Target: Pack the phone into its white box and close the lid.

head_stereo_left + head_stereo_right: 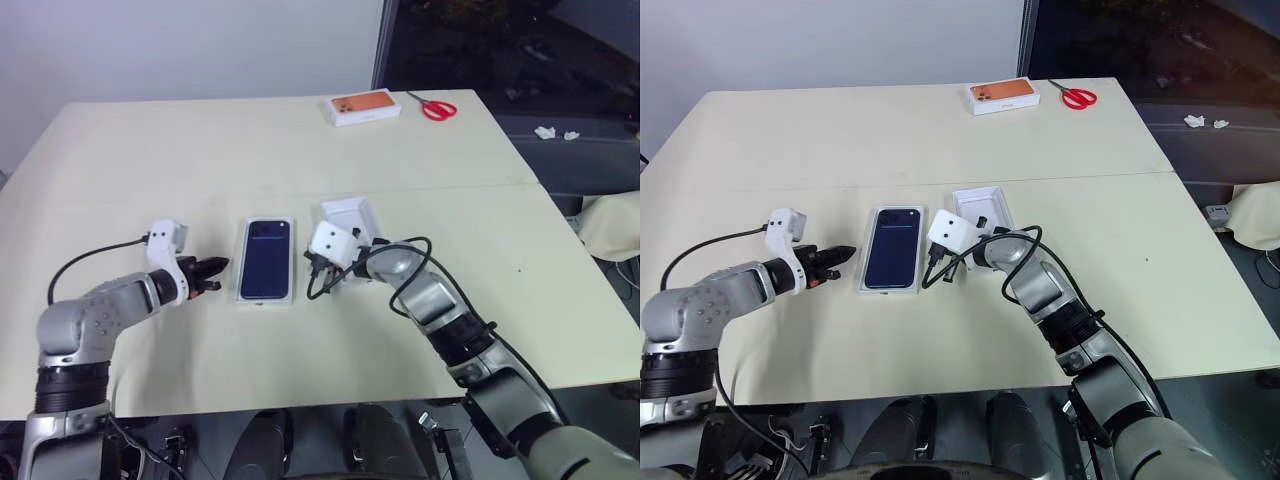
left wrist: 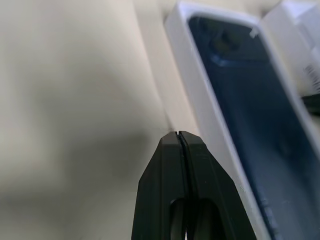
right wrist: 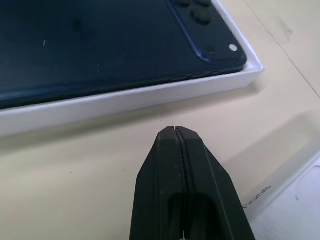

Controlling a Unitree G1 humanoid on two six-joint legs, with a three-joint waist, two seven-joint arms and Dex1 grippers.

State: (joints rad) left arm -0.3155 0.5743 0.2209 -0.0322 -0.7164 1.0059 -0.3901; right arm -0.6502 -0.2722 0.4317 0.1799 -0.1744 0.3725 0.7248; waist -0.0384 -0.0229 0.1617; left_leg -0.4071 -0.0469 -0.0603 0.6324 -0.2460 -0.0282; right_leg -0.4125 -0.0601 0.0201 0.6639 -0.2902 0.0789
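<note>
From the head cameras, the phone (image 1: pixel 266 260) already lies face-down, or at least flat, inside the white box (image 1: pixel 241 262) in the middle of the table (image 1: pixel 150 150), so the first half of the job looks done. The lid (image 1: pixel 352 215) sits open-side up just beside the box on its right, partly behind the right arm, and has yet to go on. The left gripper (image 1: pixel 214 271) hovers close to the box's left edge, the right gripper (image 1: pixel 316 282) near its right edge. Far back rest an orange-topped box (image 1: pixel 366 107) and red scissors (image 1: pixel 437 107). In the left wrist view, the black fingers (image 2: pixel 172 170) are pressed together, holding nothing, just short of the box wall. The right wrist view shows its fingers (image 3: pixel 190 165) likewise closed and empty, between box and lid.
</note>
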